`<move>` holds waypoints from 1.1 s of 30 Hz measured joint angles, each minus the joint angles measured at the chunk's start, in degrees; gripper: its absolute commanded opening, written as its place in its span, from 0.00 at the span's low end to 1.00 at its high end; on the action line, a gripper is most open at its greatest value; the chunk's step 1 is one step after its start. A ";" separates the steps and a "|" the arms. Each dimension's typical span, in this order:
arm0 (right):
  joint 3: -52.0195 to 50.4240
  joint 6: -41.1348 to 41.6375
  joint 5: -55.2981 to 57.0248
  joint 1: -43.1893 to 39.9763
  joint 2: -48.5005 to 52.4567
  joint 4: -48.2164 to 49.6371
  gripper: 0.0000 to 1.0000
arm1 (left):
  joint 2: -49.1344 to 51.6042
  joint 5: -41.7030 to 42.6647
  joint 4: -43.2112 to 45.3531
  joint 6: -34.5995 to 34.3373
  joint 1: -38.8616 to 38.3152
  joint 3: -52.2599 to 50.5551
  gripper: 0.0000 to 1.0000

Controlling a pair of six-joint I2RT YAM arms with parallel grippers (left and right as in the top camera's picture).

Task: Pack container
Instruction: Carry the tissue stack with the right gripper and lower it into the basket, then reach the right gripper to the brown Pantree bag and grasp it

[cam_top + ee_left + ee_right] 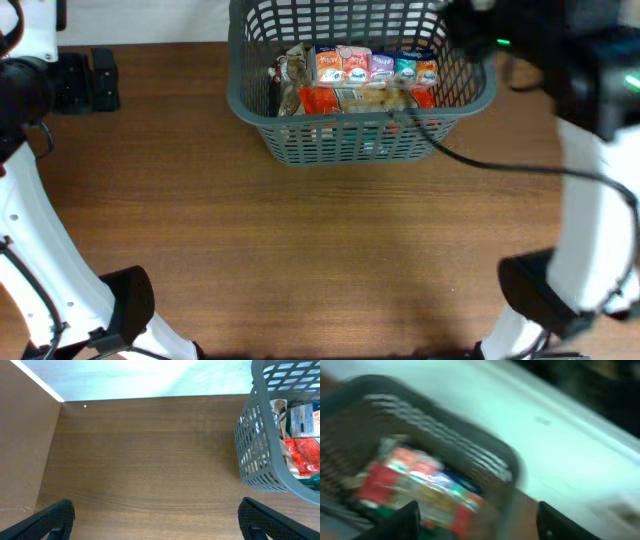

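The container, a dark grey lattice-sided basket (262, 100), stands at the back middle of the table and holds several colourful snack packets (365, 80). It also shows at the right of the left wrist view (260, 455), and blurred in the right wrist view (470, 445). My left gripper (157, 520) is open and empty over bare table left of the basket. My right gripper (475, 520) is open and empty, above the basket's right end, with packets (420, 485) below its fingers. In the overhead view the right arm (560, 60) covers the basket's back right corner.
The wooden table (320, 240) runs from the basket to the front edge. The arm bases stand at the front left (120, 310) and front right (540, 290). A black cable (500, 165) of my right arm hangs over the basket's right side. A pale wall (150, 377) is behind the table.
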 measured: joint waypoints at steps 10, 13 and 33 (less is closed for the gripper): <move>-6.88 20.06 11.78 -32.76 -1.09 -16.98 0.81 | 0.00 0.00 0.02 0.00 0.00 -0.02 0.99; -17.27 21.40 11.76 -39.34 0.94 -13.99 0.81 | 0.00 0.00 0.00 0.00 0.00 0.00 0.99; -67.38 -4.15 1.97 -50.64 1.51 26.51 0.92 | 0.00 0.00 0.00 0.00 0.00 -0.02 0.99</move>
